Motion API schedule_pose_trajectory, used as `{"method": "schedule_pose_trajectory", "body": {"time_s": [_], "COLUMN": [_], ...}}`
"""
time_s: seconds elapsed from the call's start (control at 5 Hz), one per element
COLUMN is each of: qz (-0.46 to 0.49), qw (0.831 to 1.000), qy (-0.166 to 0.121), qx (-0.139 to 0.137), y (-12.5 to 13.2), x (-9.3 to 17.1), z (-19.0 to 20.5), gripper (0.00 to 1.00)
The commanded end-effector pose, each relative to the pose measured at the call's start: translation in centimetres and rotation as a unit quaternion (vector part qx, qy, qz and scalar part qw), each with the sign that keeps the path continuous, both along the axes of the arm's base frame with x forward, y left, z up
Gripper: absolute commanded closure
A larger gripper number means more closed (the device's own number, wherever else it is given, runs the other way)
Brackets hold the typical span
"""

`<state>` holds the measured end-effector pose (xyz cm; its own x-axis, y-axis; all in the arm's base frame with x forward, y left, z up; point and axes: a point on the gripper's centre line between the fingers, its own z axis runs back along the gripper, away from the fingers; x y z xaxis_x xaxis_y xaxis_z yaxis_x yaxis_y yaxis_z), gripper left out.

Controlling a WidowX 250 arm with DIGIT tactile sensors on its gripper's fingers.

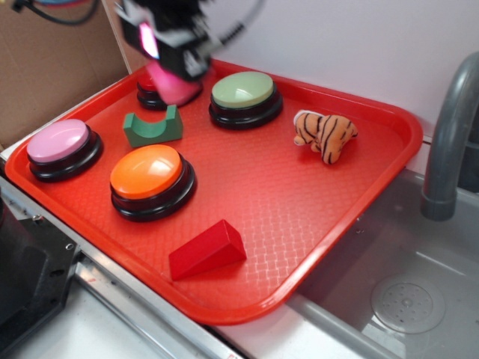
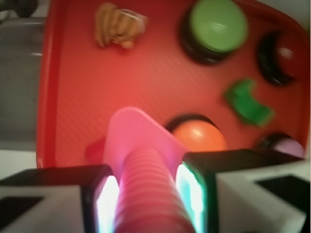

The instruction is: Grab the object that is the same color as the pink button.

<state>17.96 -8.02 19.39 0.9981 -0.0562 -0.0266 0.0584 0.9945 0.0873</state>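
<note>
The gripper (image 2: 146, 194) is clasping the pink toy (image 2: 141, 165) by its ribbed peg above the red tray (image 1: 359, 224); it is best lifting straight, squeezing firmly.

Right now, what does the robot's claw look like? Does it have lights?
The gripper has chunky black fingers with white blocks on their outer sides. Their inner pads glow, whitish with a green tint, in the wrist view. In the exterior view it is a blurred black and grey block, with a dark cable curving off behind it.
</note>
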Motion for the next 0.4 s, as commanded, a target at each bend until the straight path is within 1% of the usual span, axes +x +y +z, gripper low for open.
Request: {"method": "schedule_pose_trajectory", "body": {"time_s": [0.0,0.2], "qz": [0.089,0.076], "qw": [0.995,0.997], "qy": [-0.048,-0.015], "qx": [0.009,0.024], "y": [3.66,4.12], "x": [-3.41,-2.93], "z": [4.84,4.16], "gripper": [1.00,1.00]}}
